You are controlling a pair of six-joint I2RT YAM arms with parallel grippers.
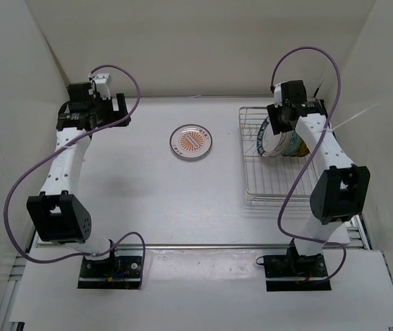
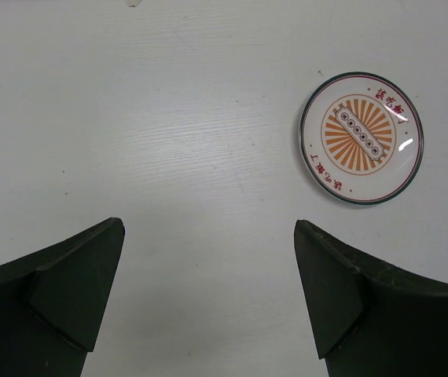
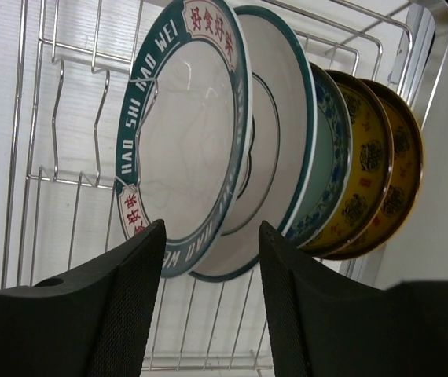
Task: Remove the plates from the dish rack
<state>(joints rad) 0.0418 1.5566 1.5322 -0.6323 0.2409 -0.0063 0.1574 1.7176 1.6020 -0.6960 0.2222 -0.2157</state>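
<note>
Step in hand, my read: pull the front plate (image 3: 185, 133) out of the rack (image 3: 75, 55). One is done: the orange plate (image 2: 361, 137) lies flat mid-table (image 2: 169, 118), well apart from the rack. The others stand upright in the rack slots, on your right side.

Right tool (image 3: 212, 228): jaws part-way apart, straddling the near rim of the front plate. I can't tell if the pads touch, and I can't confirm a clamp.
Left tool (image 2: 208, 226): jaws wide apart and empty, over bare table with the orange plate off to one side.

To do it well:
- Check that only the front plate is in the gap. The second plate (image 3: 283, 94) sits just behind it, and its rim looks close to one finger. Catch both and you drag two.
- Go deep enough to get a pad on both faces. The glaze looks slippery.
- Lift straight along the slot wires before any sideways move. A wire crosses the plate's face, so a tilt could snag.
- Set it down beside the orange plate, not on it.

Writing:
- Front plate rim: "HAO SHI HAO WEI", white on a dark band.
- Same plate, white panel at the top of the wrist view: red Chinese characters, 好食好味 as best I can read.
- A second red panel on that rim is too oblique to read.
- Orange plate: red characters round the rim, too small to read.
- No brand visible on the rack or the tools.
</note>
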